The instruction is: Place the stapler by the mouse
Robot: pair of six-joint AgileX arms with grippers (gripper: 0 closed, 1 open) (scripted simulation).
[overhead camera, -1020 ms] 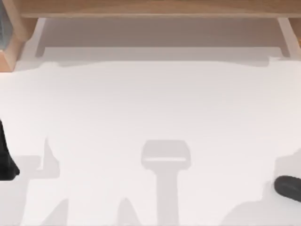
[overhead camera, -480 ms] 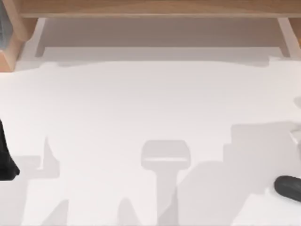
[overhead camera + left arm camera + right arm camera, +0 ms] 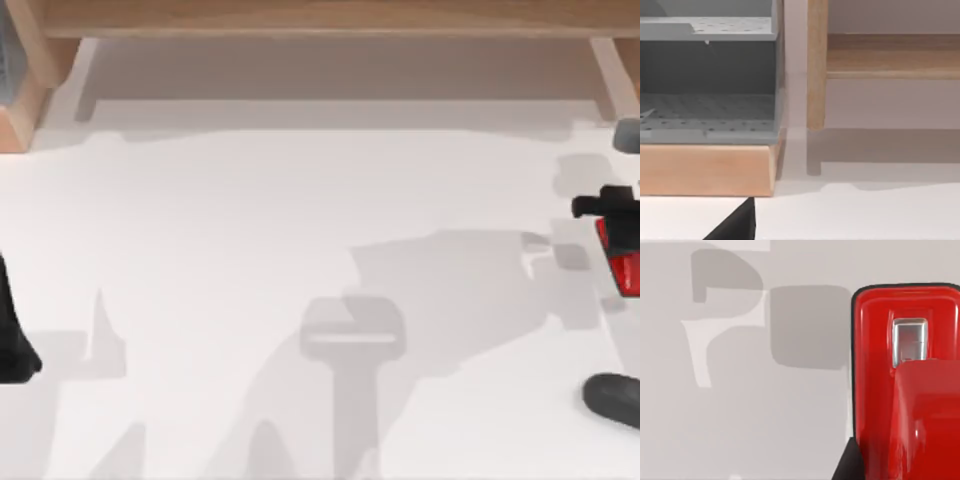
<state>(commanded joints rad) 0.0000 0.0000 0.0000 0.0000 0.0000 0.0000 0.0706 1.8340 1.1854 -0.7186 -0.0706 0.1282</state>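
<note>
The red stapler [image 3: 624, 258] hangs at the right edge of the top view, above the white table [image 3: 300, 200], and casts a shadow to its left. My right gripper [image 3: 612, 210] is shut on it from the far end. In the right wrist view the stapler [image 3: 905, 380] looms close, with its metal slot showing and a dark finger [image 3: 850, 465] beside it. The mouse [image 3: 612, 400], a low charcoal oval, lies on the table nearer the front edge, a short gap in front of the stapler. My left arm [image 3: 12, 335] is parked at the left edge.
A wooden shelf frame [image 3: 320, 20] runs along the back of the table, with posts at both ends. In the left wrist view a grey perforated tray unit [image 3: 705, 105] on a wooden base [image 3: 705, 167] stands at the back left corner.
My right arm has come in from the right edge carrying the stapler, its shadow spreading across the middle of the table. The mouse and the left arm have not moved.
</note>
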